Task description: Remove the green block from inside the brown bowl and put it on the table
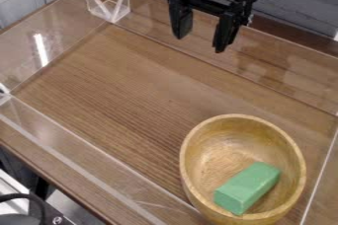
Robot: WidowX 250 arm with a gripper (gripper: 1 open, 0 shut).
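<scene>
Block [247, 188], green, likely light, stiff and smooth, lies inside the bowl [197, 152] and seems best pinched across its narrow sides; the gripper [204, 30], beyond the bowl, has fingers spread.

I can't read any text, label, brand, number or sign from here, neither around the bowl [196, 162] nor on the surface [119, 86] beyond it; nothing in my view shows legible lettering.
</scene>
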